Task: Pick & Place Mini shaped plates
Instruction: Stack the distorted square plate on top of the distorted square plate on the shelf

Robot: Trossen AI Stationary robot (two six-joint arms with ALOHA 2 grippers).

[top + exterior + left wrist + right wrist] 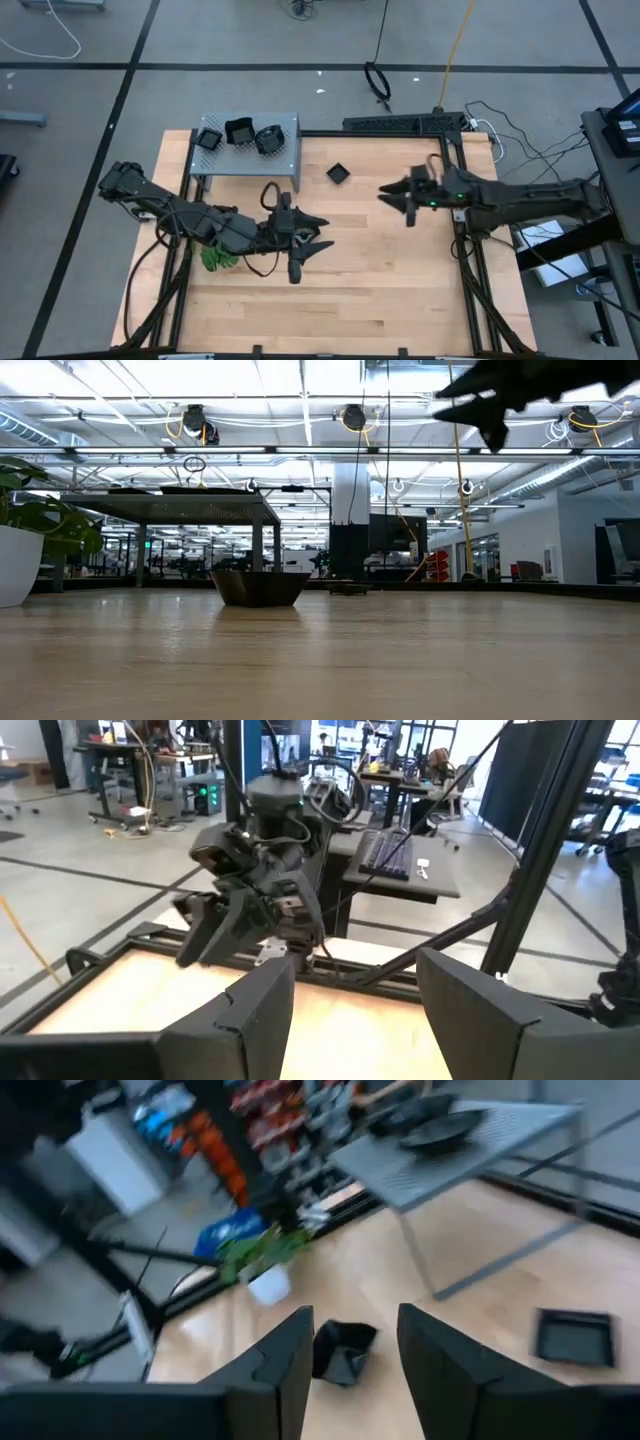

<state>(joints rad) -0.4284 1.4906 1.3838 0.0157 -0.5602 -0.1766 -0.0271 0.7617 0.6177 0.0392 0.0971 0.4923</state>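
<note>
Pale wood counter [380,290] in a big open workshop with strip lights overhead and desks and cables beyond the far edge.

- Grey perforated shelf [235,162] stands on legs at the far left of the counter. Three black plates sit on top of it: one at the left [208,140], one in the middle [240,130], one at the right [268,140].
- Flat square plate [338,173] lies on the bare wood just right of the shelf, apart from it.
- Deeper plate [260,586] with angled sides also rests on the wood. The right wrist view shows it lined up with the gap between that arm's fingers but below them, not touched. From above it cannot be made out under the left arm.
- Green plant [218,258] in a white pot stands near the left side, partly hidden by the left arm.

Right arm: reaches in from the right. Right pincer [395,205] sits around mid-counter, right of the flat square plate. The low view shows it high above the wood. Fingers apart, nothing between them.

Left arm: stretched across from the left. Left pincer [328,232] is near the centre, nearer than the shelf and well apart from every plate. Fingers partly open, holding nothing. Its wrist camera looks across at the right arm.

Two plates on the wood, three on the shelf.
</note>
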